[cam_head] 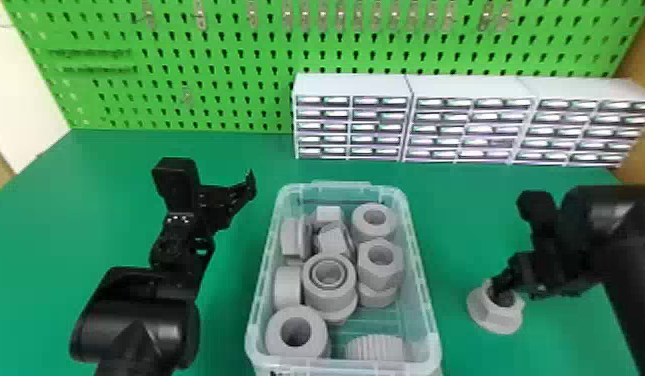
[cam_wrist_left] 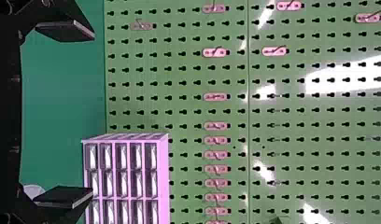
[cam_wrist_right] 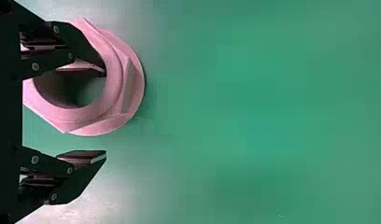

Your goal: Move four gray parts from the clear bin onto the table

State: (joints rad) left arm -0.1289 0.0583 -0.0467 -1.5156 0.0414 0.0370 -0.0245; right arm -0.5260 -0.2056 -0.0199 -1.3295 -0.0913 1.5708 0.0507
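Dark print: on the near wall of the clear bin (cam_head: 427, 305), toward its near left corner; partly cut off, too small to tell.
Ribbed part (cam_head: 376, 347): gray, low, finely grooved; inside the bin's near right corner.
Thick ring (cam_head: 313, 332): matt gray, round bore facing up; in the near left corner.
Flanged nut (cam_head: 503, 321): one, gray, hexagonal body on a broad round flange, wide smooth bore; on the green bench (cam_head: 111, 175), right of the bin's right edge, toward that edge's near end.
Right gripper (cam_head: 520, 294): at the flanged nut; fingers spread, one at the bore, the other outside the flange, pinching nothing.
Collared part (cam_head: 331, 302): gray, stepped rings around its bore; mid-bin, with a plain gray cylinder (cam_head: 287, 287) along the left wall.
Hex nut (cam_head: 378, 281): gray, six flat sides, bore up; by the right wall.
Left gripper (cam_head: 216, 177): above the bench, left of the bin's far left corner; fingers wide apart, empty.
Tilted part (cam_head: 336, 242): gray, faceted; between the left-wall flanged piece (cam_head: 292, 237) and the far ring (cam_head: 373, 234) near the far right corner.
Drawer cabinets (cam_head: 351, 86): white, small-drawered, along the bench's far edge, toward its far right corner.
Pegboard (cam_head: 226, 80): green, slotted, hooks fitted; behind the far edge.
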